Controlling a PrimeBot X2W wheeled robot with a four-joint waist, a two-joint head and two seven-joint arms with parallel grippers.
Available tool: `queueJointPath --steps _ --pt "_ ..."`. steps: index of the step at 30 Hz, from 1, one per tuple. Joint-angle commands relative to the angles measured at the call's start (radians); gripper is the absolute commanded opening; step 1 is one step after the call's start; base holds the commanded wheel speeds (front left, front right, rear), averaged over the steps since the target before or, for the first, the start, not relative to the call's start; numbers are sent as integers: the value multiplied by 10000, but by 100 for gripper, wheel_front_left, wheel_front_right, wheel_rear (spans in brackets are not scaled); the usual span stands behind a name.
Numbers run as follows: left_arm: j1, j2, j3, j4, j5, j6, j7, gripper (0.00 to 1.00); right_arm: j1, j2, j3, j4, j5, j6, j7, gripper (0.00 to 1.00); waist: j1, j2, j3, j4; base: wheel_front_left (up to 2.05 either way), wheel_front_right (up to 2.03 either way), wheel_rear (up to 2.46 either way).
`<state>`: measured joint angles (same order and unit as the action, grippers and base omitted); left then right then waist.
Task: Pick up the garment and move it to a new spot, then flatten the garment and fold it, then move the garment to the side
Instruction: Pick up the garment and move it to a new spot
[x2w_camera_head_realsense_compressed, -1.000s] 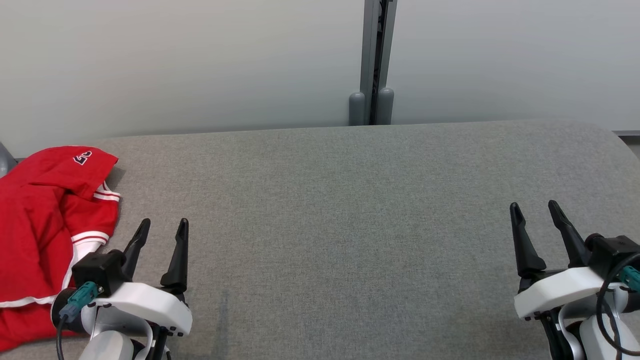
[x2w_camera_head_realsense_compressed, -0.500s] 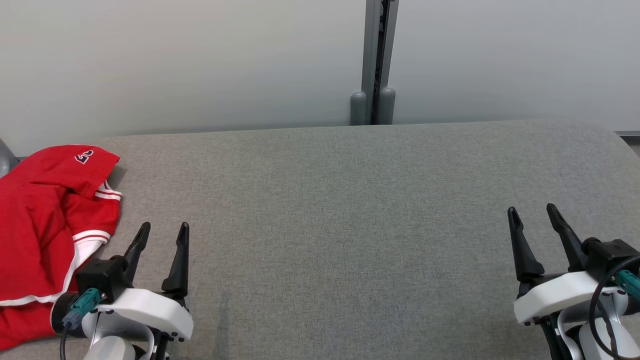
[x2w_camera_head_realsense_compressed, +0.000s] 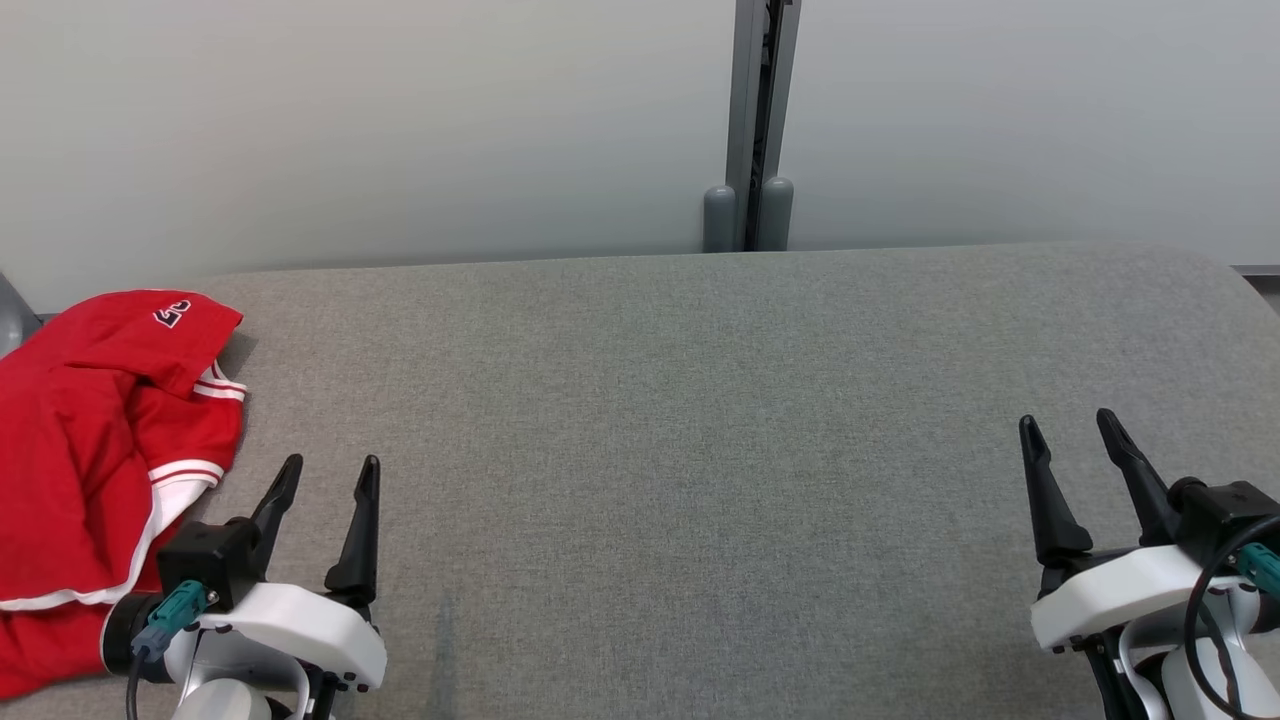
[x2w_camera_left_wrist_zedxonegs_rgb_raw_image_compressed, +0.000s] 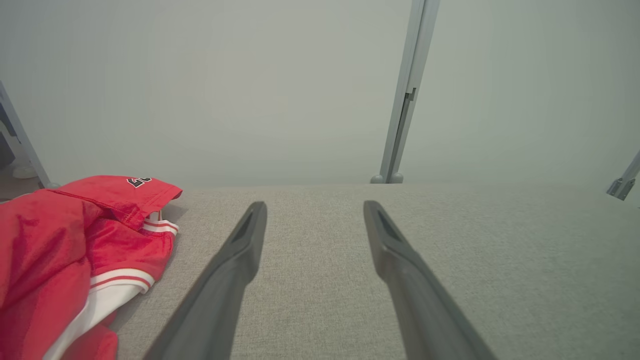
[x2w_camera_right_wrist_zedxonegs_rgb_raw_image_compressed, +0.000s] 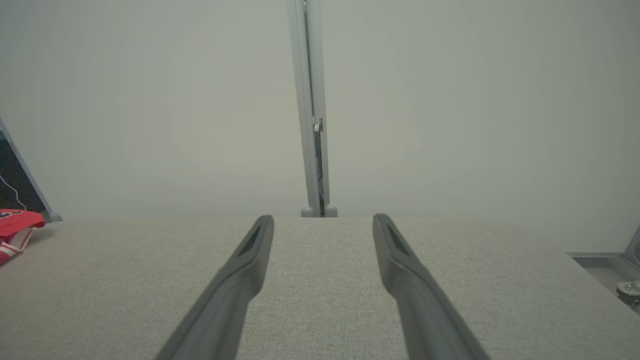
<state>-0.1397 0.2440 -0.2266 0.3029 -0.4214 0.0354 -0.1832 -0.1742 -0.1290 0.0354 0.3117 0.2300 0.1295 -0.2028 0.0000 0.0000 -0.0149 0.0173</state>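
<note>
The garment (x2w_camera_head_realsense_compressed: 90, 440) is a red jersey with white trim, lying crumpled at the far left of the grey table (x2w_camera_head_realsense_compressed: 680, 430). It also shows at the left in the left wrist view (x2w_camera_left_wrist_zedxonegs_rgb_raw_image_compressed: 65, 250) and as a small red patch at the left edge of the right wrist view (x2w_camera_right_wrist_zedxonegs_rgb_raw_image_compressed: 15, 225). My left gripper (x2w_camera_head_realsense_compressed: 330, 472) stands open just right of the garment, apart from it, with nothing between its fingers. Far to the right, my right gripper (x2w_camera_head_realsense_compressed: 1068, 428) is open and empty above the table.
A pale wall runs behind the table, with a grey vertical post (x2w_camera_head_realsense_compressed: 755, 120) at its middle. The table's right end curves away at the upper right (x2w_camera_head_realsense_compressed: 1230, 275). The grey cloth surface stretches wide between the two grippers.
Both grippers have sunk slightly toward the bottom of the head view, and the whole picture has shifted a little, so the camera moved. The garment lies as before.
</note>
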Motion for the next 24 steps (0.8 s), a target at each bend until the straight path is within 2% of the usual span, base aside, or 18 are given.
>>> queueJointPath --steps 1,14,19,24 --pt "49 78 -9 23 -25 31 18 100 88 -63 -45 55 36 22 -14 100 0 0 -1 2 0 0 0" --pt "-100 122 17 109 -209 95 -13 100 135 -120 -139 47 76 22 20 100 0 0 -13 171 0 0 0" --pt "-209 164 86 103 -225 203 -43 100 159 -132 -143 -145 -142 22 70 100 0 0 15 586 0 0 0" --pt "-323 222 197 116 -308 280 -108 100 154 -81 -90 -332 -294 22 140 100 0 0 47 1306 0 0 0"
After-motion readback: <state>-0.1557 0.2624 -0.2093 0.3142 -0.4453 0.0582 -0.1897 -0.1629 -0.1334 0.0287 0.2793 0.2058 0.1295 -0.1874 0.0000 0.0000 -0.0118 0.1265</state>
